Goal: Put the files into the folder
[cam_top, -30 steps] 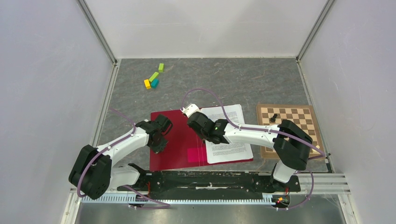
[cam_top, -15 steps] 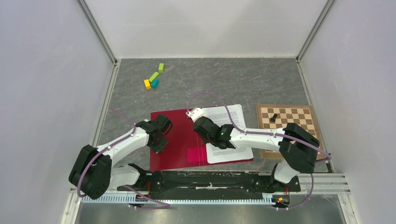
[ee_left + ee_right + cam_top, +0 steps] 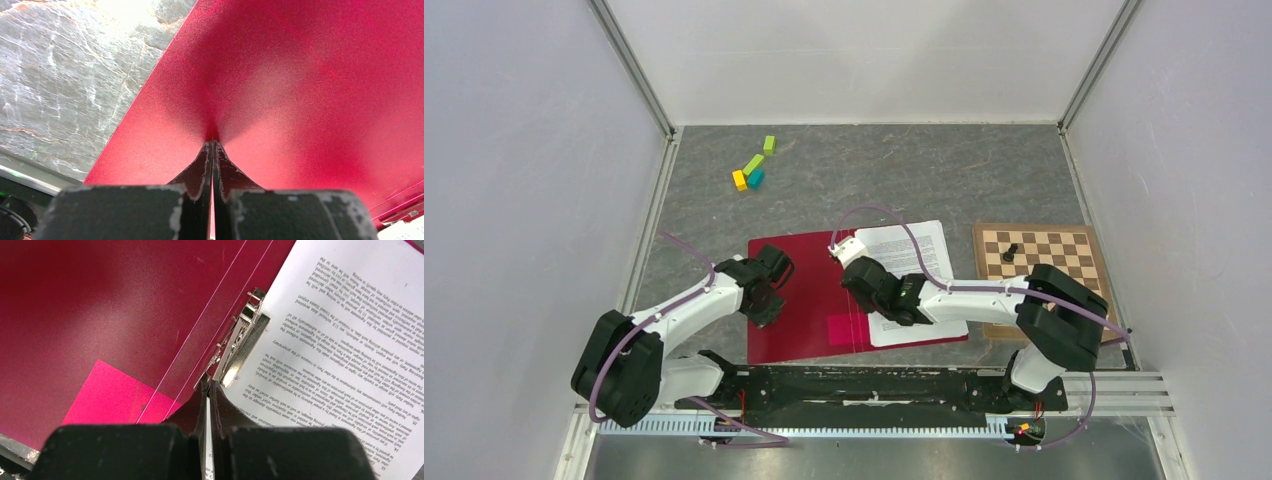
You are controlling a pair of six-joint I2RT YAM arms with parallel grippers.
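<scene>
The red folder (image 3: 799, 300) lies open on the grey table, its pink patch (image 3: 844, 330) near the spine. The files (image 3: 929, 250), white printed sheets, rest on its right half beside the metal clip (image 3: 239, 347). My left gripper (image 3: 764, 313) is shut, and its tips (image 3: 212, 143) press on the folder's left cover (image 3: 300, 90), which dimples there. Over the spine, my right gripper (image 3: 869, 297) is shut, its tips (image 3: 207, 385) at the files' (image 3: 345, 340) left edge, just below the clip. A white sliver of paper shows in the slit between its fingers.
A brown chessboard (image 3: 1064, 262) carrying one black piece (image 3: 1011, 252) lies right of the folder. Several coloured blocks (image 3: 752, 170) sit at the far left. Grey walls close in both sides, and a black rail (image 3: 874, 385) runs along the near edge.
My right gripper has slid a little nearer along the folder's spine, and its jaws have closed. The left arm has not moved.
</scene>
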